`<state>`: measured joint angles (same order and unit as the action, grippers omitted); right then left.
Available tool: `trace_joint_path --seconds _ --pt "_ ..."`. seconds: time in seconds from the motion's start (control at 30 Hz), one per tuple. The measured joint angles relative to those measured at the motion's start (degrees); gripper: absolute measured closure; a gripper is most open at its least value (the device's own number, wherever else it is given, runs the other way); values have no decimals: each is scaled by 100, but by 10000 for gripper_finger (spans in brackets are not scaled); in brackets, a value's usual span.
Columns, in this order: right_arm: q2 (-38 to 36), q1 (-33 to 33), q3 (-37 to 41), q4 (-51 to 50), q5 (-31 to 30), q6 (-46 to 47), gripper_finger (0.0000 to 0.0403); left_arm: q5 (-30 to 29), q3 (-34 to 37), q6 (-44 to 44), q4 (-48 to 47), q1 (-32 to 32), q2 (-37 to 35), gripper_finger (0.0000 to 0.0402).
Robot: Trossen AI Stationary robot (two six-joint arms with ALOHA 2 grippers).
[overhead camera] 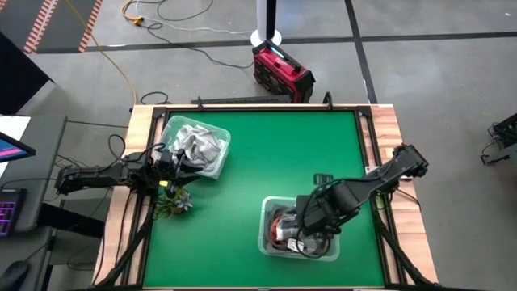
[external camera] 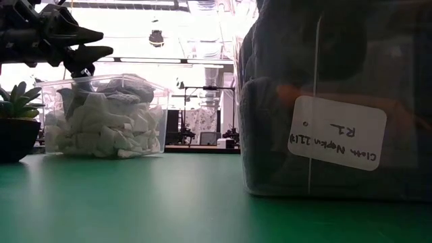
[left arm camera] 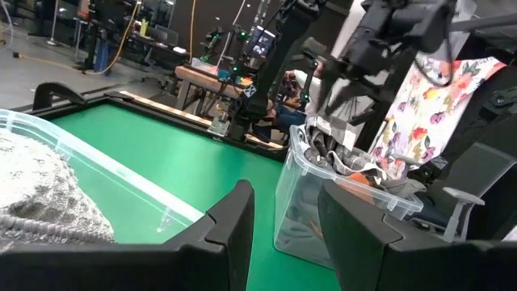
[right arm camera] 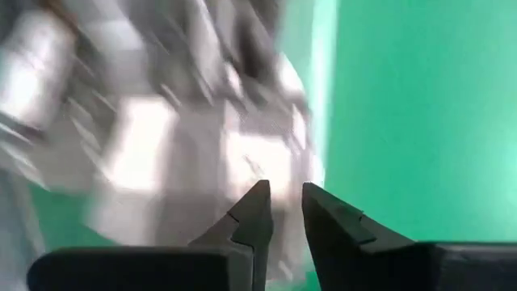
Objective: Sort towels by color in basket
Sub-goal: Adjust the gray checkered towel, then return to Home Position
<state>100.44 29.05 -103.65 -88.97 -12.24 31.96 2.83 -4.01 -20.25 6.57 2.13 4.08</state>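
Note:
Two clear bins stand on the green table. The far-left bin [overhead camera: 216,166] holds white and light grey towels [overhead camera: 192,144]. The near-right bin [overhead camera: 266,242] holds dark, rust orange [left arm camera: 359,179] and grey checked towels. My right gripper [overhead camera: 305,229] hangs over the near-right bin, pointing down, its fingers [right arm camera: 284,198] part open above the grey checked towel [left arm camera: 329,136]. That towel lies heaped in the bin. My left gripper [left arm camera: 287,218] waits part shut and level beside the far-left bin, touching nothing. My right gripper comes at the grey checked towel from above, fingers pointing down. The towel's upper part [right arm camera: 242,162] lies below the fingertips, but blur hides the exact spot and the number of layers. The towel lies below, still in the bin [left arm camera: 347,166].
A small potted plant [overhead camera: 174,202] stands at the table's left edge, near my left arm. The near-right bin carries a white label [external camera: 337,131] and fills the right of the low view. Open green table lies between the two bins [overhead camera: 275,153].

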Motion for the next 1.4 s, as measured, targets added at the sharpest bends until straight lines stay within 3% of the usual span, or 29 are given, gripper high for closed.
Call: trace_joint_path --seconds 0.27,0.43,0.6,0.77,1.03,1.23,1.4 --pt "5 92 686 269 65 -329 301 5 0 -7 -7 0 0 272" --pt "29 -3 1814 2119 569 -501 311 10 0 2 -40 -2 0 272" --pt "3 -119 2485 2767 593 -370 327 11 0 -24 -46 -2 -1 272" --pt "-55 -185 2402 2634 706 -271 333 9 0 -36 -49 -2 -2 272" --pt "-404 -170 1579 1728 736 283 334 9 0 -35 -59 -2 -2 272" --pt "-1082 -47 1658 2408 -171 -75 334 74 4 148 40 0 2 272" --pt "-2030 -150 2648 3578 -300 -281 334 397 -181 467 -57 0 4 272"
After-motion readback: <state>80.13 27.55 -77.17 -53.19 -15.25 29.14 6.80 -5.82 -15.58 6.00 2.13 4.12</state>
